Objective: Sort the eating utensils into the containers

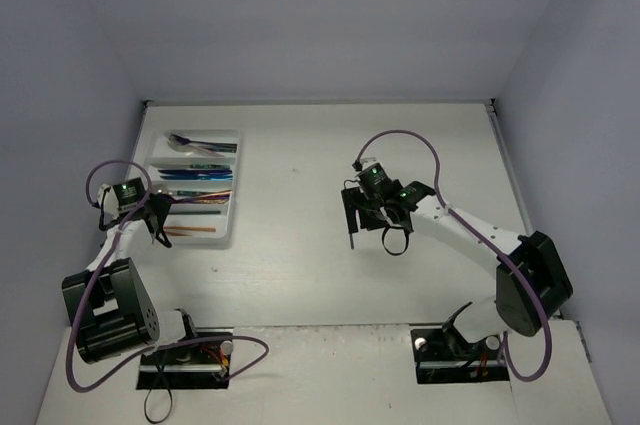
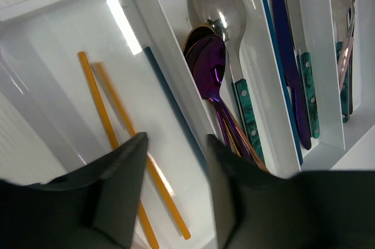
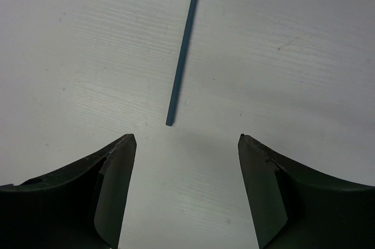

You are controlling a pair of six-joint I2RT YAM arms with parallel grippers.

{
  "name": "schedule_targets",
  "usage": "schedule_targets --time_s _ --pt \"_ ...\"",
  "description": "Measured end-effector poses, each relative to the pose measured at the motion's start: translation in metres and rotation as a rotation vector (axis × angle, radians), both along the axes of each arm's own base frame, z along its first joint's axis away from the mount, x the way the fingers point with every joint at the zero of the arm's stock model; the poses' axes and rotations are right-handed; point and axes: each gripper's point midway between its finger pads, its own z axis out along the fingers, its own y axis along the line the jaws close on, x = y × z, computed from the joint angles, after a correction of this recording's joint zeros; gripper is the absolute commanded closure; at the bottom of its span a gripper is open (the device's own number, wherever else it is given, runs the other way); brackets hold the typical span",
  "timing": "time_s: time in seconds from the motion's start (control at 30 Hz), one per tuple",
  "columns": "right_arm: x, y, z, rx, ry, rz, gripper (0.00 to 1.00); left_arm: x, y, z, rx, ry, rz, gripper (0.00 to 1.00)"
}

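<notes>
My left gripper (image 2: 176, 152) hangs spread over the white tray (image 2: 58, 44), above the 9 o'clock compartment where an orange stick (image 2: 101, 105) lies. Spoons (image 2: 214, 14), knives (image 2: 288, 55) and forks (image 2: 344, 9) fill the compartments toward 3 o'clock. My right gripper (image 3: 187, 143) is spread above the table (image 3: 293, 55), with a thin teal stick (image 3: 183, 61) lying at its 12 o'clock.

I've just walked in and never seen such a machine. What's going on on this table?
Two robot arms are sorting cutlery into a white tray. Spoons, knives and forks already lie in separate compartments. The left gripper hovers open and empty over the compartment holding two orange sticks. The right gripper, also open, hangs above a thin blue stick lying on the table, probably its next pick.
</notes>
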Motion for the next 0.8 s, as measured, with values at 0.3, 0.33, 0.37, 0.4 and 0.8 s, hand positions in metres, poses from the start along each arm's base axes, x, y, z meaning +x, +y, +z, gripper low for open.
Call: schedule_targets --time_s 0.3,0.33,0.37,0.4,0.8 --pt "0.003 -0.006 -0.048 -0.116 0.103 -0.023 0.54 -0.001 -0.001 0.056 0.055 -0.074 -0.041 0.38" --pt "0.004 -0.005 -0.052 -0.127 0.111 -0.026 0.56 -0.001 -0.002 0.067 0.068 -0.092 -0.049 0.38" --pt "0.007 -0.004 -0.055 -0.133 0.117 -0.029 0.58 0.0 -0.006 0.079 0.082 -0.11 -0.068 0.39" --pt "0.009 -0.003 -0.058 -0.138 0.122 -0.032 0.6 0.0 -0.012 0.09 0.096 -0.126 -0.091 0.39" --pt "0.027 0.012 -0.076 -0.162 0.136 -0.058 0.66 -0.001 -0.169 0.12 0.117 -0.147 -0.603 0.38"
